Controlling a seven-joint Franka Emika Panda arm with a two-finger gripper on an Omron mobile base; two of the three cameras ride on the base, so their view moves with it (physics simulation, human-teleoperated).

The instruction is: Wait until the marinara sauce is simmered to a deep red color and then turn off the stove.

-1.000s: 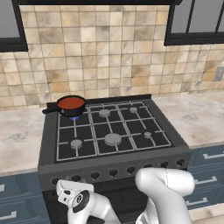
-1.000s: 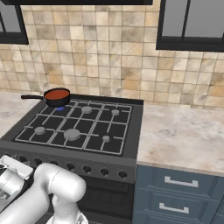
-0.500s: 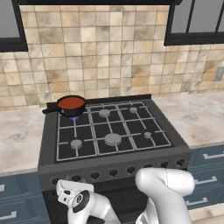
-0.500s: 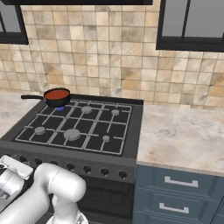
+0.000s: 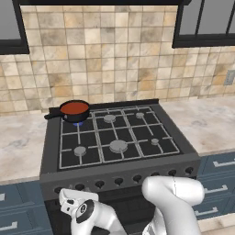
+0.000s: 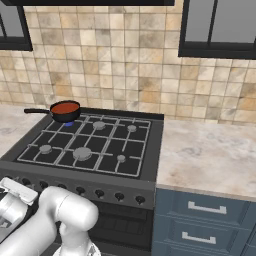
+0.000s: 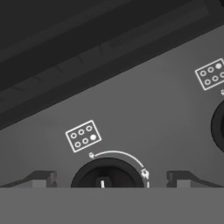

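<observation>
The smooth red marinara sauce [image 5: 74,108], in its small black long-handled saucepan [image 5: 73,112], sits at the far left corner of the black gas stove [image 5: 117,137]. The end effector [image 7: 109,179], spread wide and empty, straddles a round dark front knob [image 7: 107,174]. Next, likely close and turn it.

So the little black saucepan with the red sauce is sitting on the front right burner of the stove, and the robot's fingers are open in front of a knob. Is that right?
Not quite. The saucepan with the red sauce sits on the back left burner of the stove, not the front right; the left base view shows this. The rest holds: in the hand view the fingers stand open on either side of a knob.
</observation>
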